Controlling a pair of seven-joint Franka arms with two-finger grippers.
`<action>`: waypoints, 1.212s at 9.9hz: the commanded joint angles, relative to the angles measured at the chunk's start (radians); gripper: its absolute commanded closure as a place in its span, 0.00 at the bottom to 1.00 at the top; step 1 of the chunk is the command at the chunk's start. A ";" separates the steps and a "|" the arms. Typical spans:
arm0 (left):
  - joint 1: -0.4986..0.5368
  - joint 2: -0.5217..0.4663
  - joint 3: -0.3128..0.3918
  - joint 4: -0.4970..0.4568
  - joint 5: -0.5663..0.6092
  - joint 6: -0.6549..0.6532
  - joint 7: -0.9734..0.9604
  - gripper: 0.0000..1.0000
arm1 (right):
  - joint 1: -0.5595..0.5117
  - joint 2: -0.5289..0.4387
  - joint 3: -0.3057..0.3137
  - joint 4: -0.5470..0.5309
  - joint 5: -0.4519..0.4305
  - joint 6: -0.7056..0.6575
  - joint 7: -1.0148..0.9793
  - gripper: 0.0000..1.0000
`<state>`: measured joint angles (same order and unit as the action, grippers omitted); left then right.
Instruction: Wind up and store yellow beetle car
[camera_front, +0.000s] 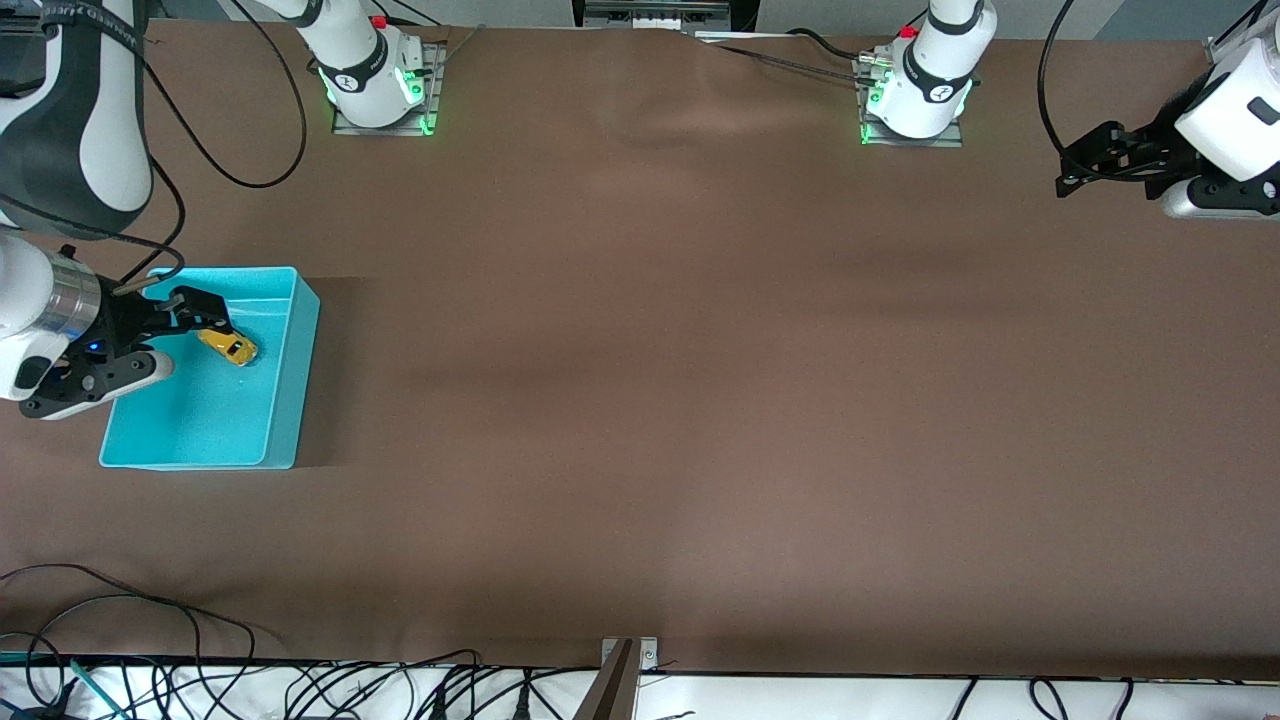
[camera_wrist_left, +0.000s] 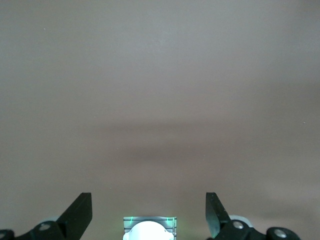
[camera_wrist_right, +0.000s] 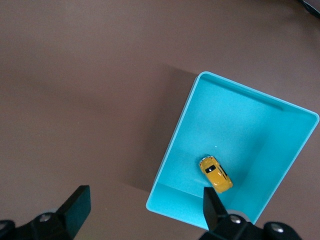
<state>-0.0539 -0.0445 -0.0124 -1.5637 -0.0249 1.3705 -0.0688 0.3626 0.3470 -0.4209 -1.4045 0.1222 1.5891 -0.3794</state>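
Front view: the yellow beetle car is lying inside the turquoise bin, on the bin's floor, in the half farther from the camera, wheels down as far as one can tell. The bin is sitting on the brown table at the right arm's end. The right gripper is hanging over the bin, w/ fingers spread apart & holding nothing; one fingertip is showing just beside the car in this view, but contact can't be judged from here. The left gripper is hovering over bare table at the left arm's end, well apart from bin & car, waiting; its fingers are also standing apart, nothing btwn them.

Left wrist view: the left gripper is showing both dark fingers spread wide, w/ only plain brown table under them. An arm base w/ green light is peeking in btwn the fingers, farther off.

Right wrist view: the right gripper is looking down w/ fingers wide apart & empty. The bin is lying below, & the car is resting on its floor, clear of the walls, near one short wall. One fingertip is overlapping the bin's edge close to the car in the picture, the other is hanging over bare table beside the bin.
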 joint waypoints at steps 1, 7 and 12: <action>0.006 -0.026 -0.003 -0.022 -0.017 0.022 -0.008 0.00 | 0.019 0.009 -0.001 0.073 0.026 -0.055 0.207 0.00; 0.006 -0.041 0.002 -0.049 -0.017 0.055 0.017 0.00 | 0.044 -0.146 0.001 -0.069 -0.007 -0.060 0.258 0.00; 0.006 -0.040 0.006 -0.045 -0.017 0.050 0.017 0.00 | 0.096 -0.209 0.030 -0.096 -0.062 -0.052 0.351 0.00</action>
<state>-0.0534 -0.0639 -0.0076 -1.5914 -0.0249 1.4113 -0.0673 0.4308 0.1645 -0.3968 -1.4843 0.0825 1.5580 -0.0830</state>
